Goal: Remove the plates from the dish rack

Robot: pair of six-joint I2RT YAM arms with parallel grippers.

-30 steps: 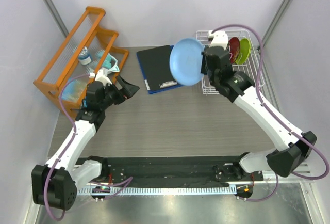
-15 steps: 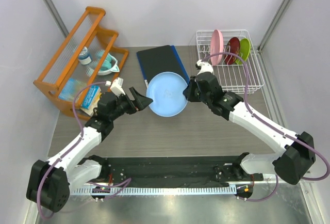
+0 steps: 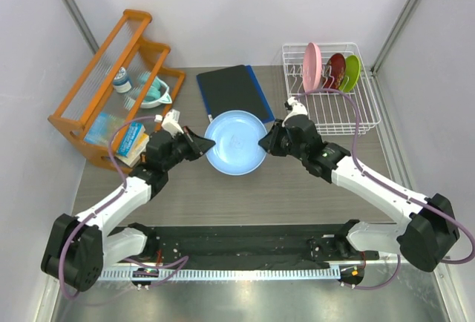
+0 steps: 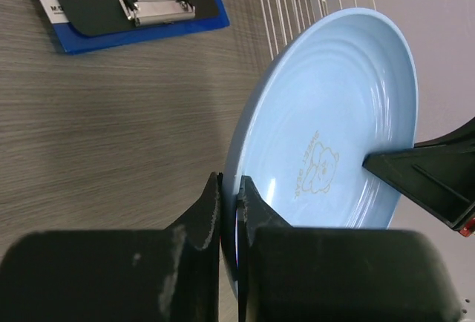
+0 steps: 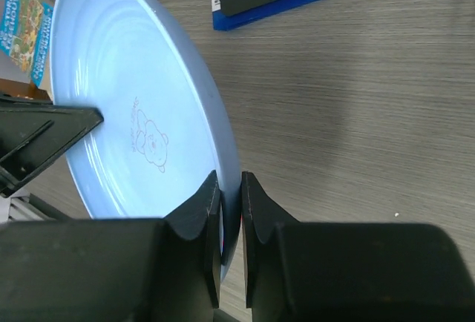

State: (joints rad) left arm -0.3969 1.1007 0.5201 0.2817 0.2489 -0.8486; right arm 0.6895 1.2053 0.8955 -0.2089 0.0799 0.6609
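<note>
Light blue plastic, seen from overhead: the light blue plate [image 3: 236, 142] already out of the dish rack [image 3: 371, 110], held face up in front and to the left of it, well above the table [image 3: 297, 188]. Clamped at the rack-side rim by the right gripper [image 3: 264, 144] and at the opposite rim by the left gripper [image 3: 209, 143]. Left standing upright in the rack: the pink plate [image 3: 312, 67], the dark red plate [image 3: 336, 71], the lime green plate [image 3: 351, 72]. Directly left of the rack, a clipboard [image 3: 234, 92]; well left of the rack, an orange shelf [image 3: 111, 62]. From the left wrist: fingers [image 4: 211, 203] drawn together on the plate's edge [image 4: 334, 107], one on each face, with a black finger of the other arm [image 4: 415, 173] on the rack-side rim. From the right wrist: the same tight pinch [image 5: 231, 185] on the rim [image 5: 133, 99], tilted above the wood grain. Probably light, stiff and smooth, so a little slippery and apt to pivot under a single pinch; unlikely to break. Best taken at the raised rim, deep enough to bear on both faces.
</note>
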